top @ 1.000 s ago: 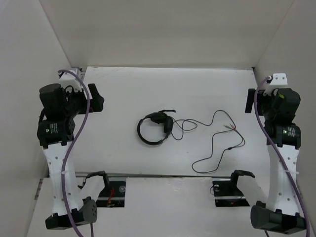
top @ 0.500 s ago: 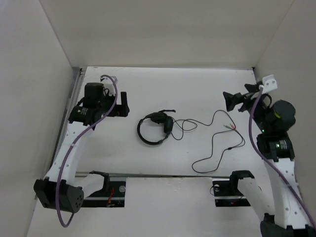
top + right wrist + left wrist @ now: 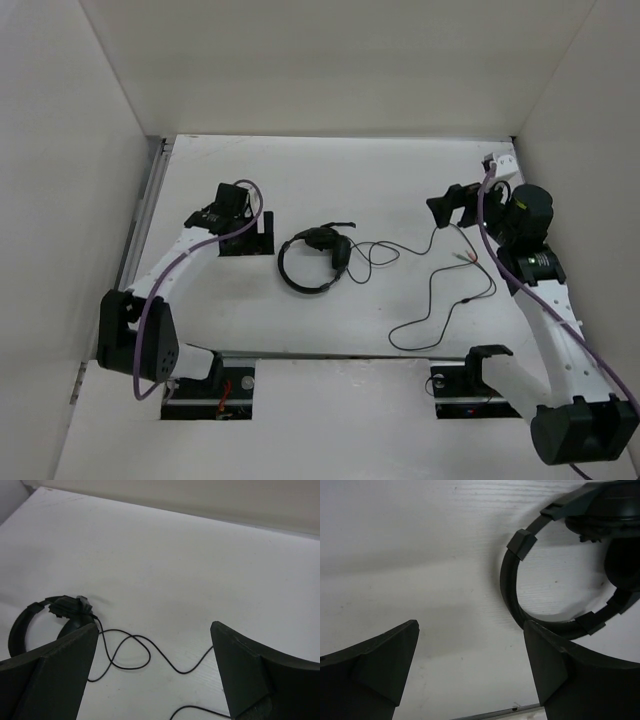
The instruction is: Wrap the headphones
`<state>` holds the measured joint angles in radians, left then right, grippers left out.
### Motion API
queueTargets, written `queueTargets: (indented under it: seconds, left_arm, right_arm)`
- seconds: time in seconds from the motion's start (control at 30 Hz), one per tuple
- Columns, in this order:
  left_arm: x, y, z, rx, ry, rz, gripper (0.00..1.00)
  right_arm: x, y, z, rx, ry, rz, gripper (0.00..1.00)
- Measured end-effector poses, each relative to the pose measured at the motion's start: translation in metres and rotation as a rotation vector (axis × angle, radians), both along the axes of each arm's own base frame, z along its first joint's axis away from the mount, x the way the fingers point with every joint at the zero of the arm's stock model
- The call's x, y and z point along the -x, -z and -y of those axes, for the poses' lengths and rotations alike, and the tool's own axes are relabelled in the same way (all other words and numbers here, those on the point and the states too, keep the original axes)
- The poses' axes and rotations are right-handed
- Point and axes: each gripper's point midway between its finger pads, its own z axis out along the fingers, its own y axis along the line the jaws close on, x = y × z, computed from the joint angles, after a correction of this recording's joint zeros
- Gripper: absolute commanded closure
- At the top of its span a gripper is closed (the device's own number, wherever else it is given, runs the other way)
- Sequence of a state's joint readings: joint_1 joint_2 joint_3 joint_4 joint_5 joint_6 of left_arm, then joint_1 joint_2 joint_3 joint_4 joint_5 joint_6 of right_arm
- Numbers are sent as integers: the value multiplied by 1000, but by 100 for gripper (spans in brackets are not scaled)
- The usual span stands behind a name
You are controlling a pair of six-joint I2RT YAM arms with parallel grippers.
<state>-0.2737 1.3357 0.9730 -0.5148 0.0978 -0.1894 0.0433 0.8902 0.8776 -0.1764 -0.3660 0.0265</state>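
On the white table (image 3: 330,180), the left gripper (image 3: 470,627) gapes empty; the small black over-ear headphones (image 3: 506,590) lie just beyond its right finger. The right gripper (image 3: 154,627) (equally spread, empty) faces their thin black cable (image 3: 180,671) sprawling ahead. Best to pin the headband first, then gather the cable.

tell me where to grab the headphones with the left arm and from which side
Probably the thin headband, on its left arc away from the earcups. The headphones lie flat, so come from above with the open left gripper, its two sides straddling the band.
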Motion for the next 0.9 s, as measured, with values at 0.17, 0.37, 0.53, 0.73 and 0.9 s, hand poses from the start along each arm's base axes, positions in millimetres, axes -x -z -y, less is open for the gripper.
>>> queueTargets:
  seconds: [0.17,0.37,0.53,0.73,0.9]
  left_arm:
    - [-5,26,-1,-45,-6,-65,19]
    - [-12,19,28,-27,60,-28,21]
    - [-17,16,48,14,64,13,28]
    - [-10,37,43,-9,36,-15,47]
    - [-13,51,40,-40,23,-32,51]
  right_arm:
    - [-15,6,-16,-60,-32,-23,0]
    - [-27,30,-28,-72,-53,-97,0]
    - [-36,45,-21,-70,-30,-143,0]
    - [-42,41,-17,-71,-19,-134,0]
    - [-44,36,-13,-75,-11,-121,0]
